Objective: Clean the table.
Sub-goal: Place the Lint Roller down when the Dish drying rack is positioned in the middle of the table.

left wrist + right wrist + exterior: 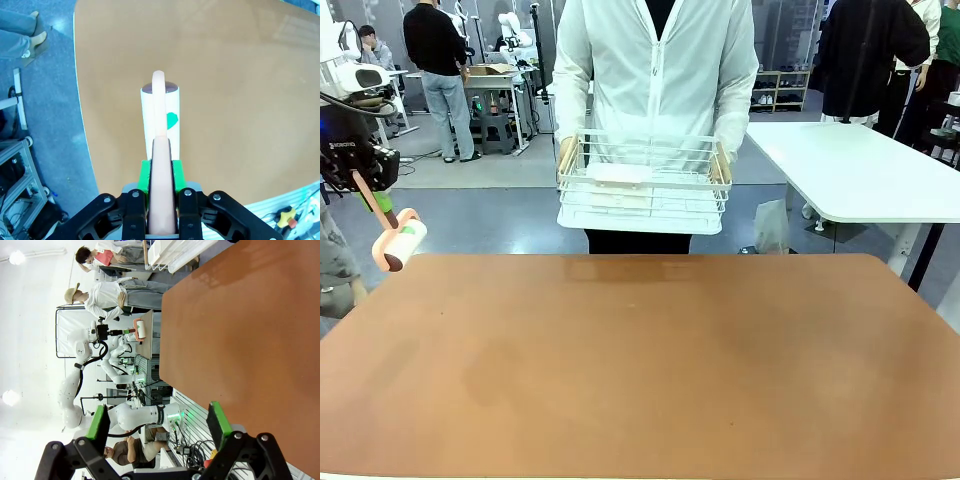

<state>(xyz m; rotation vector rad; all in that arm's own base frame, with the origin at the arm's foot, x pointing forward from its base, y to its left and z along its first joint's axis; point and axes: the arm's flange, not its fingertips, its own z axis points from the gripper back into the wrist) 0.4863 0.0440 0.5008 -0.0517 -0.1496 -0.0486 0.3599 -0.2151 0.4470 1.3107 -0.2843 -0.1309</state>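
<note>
The reddish-brown table (640,360) fills the lower half of the front view. My left gripper (367,188) hangs above the table's far left corner, shut on the peach handle of a lint roller (404,241). In the left wrist view the gripper (161,172) clamps that handle between its green pads, and the white roller (160,115) points out over the table (240,100) near its edge. My right gripper (157,421) stands open with nothing between its fingers, off the table's (240,330) side. The right wrist view also shows the roller (141,330) far off.
A person in a white jacket stands at the far side, holding a white wire basket (642,185) just beyond the edge. A white-topped table (860,165) stands at the back right. Other people and workbenches are farther off.
</note>
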